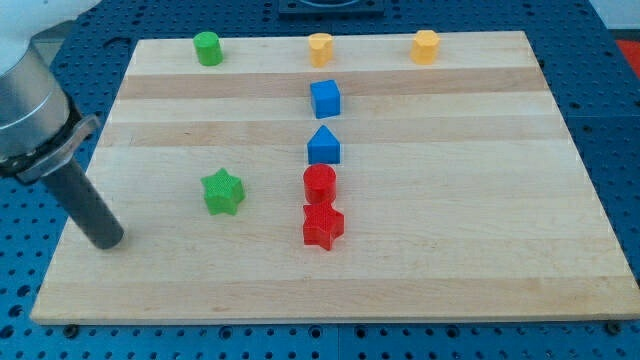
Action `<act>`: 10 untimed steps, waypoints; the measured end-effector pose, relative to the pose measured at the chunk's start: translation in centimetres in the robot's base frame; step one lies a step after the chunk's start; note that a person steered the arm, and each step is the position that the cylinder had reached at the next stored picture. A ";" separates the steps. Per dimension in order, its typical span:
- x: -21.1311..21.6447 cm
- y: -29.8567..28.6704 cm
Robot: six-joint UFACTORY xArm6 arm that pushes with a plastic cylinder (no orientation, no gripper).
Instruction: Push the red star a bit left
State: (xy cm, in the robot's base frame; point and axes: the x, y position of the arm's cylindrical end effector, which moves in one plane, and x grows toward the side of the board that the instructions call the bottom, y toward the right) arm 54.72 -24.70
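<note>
The red star (322, 225) lies on the wooden board (480, 240) a little below the middle, touching the red cylinder (319, 184) just above it. My tip (106, 239) rests on the board near its left edge, far to the left of the red star and left and slightly below the green star (222, 192). The dark rod rises up and to the left from the tip to the arm's grey end.
Above the red cylinder stand a blue house-shaped block (323, 146) and a blue cube (325, 98). Along the top edge stand a green cylinder (208, 48), a yellow block (320, 48) and a yellow hexagonal block (426, 46).
</note>
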 end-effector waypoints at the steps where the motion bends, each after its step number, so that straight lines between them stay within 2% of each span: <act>1: 3.6 0.0; 2: 6.8 4.9; 4: 6.6 23.2; 5: 5.5 30.2; 6: 2.0 30.2; 7: -0.5 27.4; 10: -0.5 20.8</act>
